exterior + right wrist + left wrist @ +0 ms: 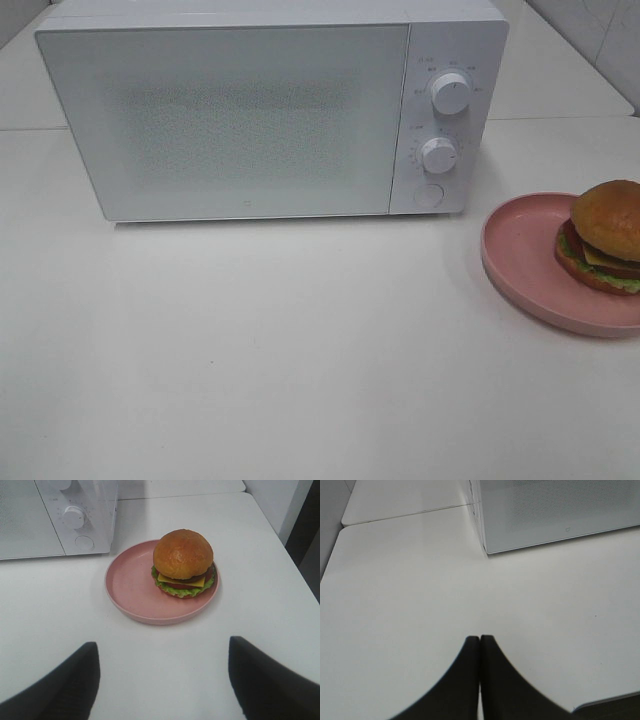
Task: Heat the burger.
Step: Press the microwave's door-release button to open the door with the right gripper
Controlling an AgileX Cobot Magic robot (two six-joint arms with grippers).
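The burger (603, 236) (183, 562), with a glossy brown bun, lettuce, cheese and tomato, sits on a round pink plate (520, 260) (131, 587) at the right edge of the white table. Neither arm shows in the exterior high view. In the right wrist view my right gripper (162, 667) stands wide open and empty, a short way in front of the plate, with its dark fingers (70, 682) apart. In the left wrist view my left gripper (479, 642) hovers over bare table with its fingertips pressed together, holding nothing.
A white microwave (240, 120) (555, 510) (55, 515) stands at the back with its door closed; two knobs (450, 93) and a round button (428, 194) are on its right panel. The table's right edge (292, 575) runs to the right of the plate.
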